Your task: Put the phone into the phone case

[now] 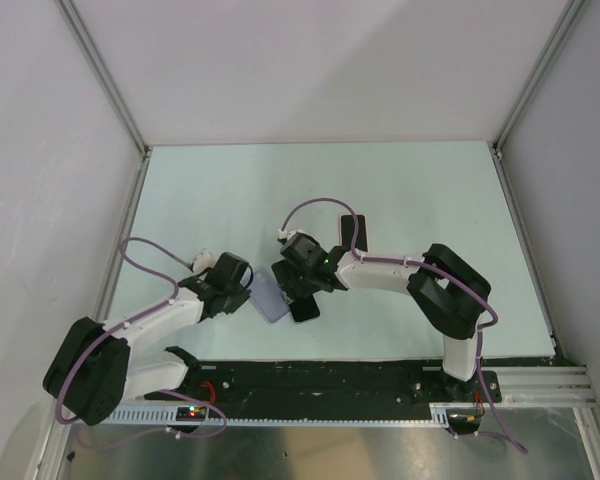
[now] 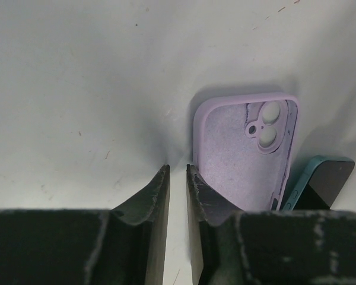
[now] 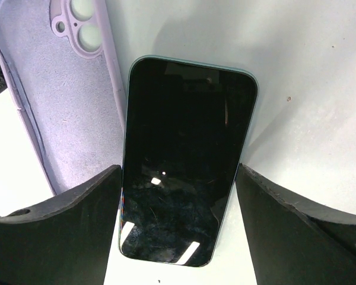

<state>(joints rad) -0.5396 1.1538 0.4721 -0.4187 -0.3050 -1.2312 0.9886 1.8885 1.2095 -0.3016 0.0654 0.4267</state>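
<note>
Lilac case, one; phone, one, straddled by wide right gripper; left gripper narrow, beside case.

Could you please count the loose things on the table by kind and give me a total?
Phone case: 1 (purple, empty)
Phone: 1 (screen up, beside the case)
Dark flat item: 1 (further back; phone or case, cannot tell)
Total: 3
</note>
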